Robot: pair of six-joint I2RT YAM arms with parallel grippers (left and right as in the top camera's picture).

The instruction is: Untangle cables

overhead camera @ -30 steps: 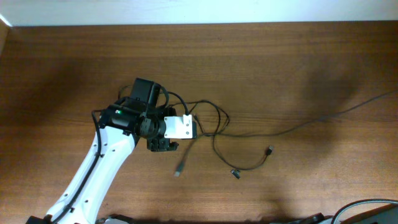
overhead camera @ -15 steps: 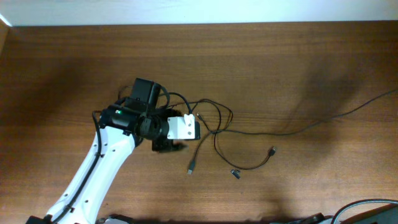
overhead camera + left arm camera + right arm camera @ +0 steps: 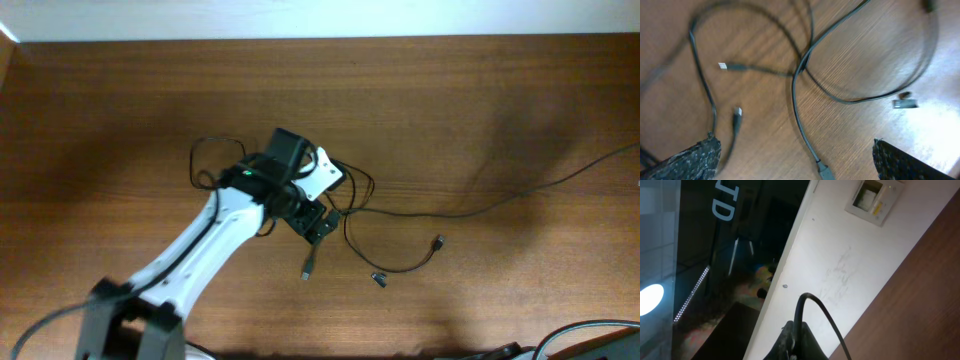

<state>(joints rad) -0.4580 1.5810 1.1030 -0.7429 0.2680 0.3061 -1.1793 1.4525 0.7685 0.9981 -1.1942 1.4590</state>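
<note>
The cables lie as thin black strands on the wooden table, crossing near the middle. One long cable runs off to the right edge. My left gripper hovers over the crossing, open wide. In the left wrist view, the left gripper holds nothing, and a grey plug lies on the table between its fingers. The cables' crossing and two small plugs show ahead. The right gripper is shut on a black cable, raised towards the wall.
A tiny dark loose piece lies close to a cable end plug. Another plug rests just below the left gripper. The white wall borders the table's far edge. Thick arm wiring sits at the bottom right.
The left gripper has opened and let its cable go; the plug end now lies on the table. The left arm has swung right, over the crossing strands.
</note>
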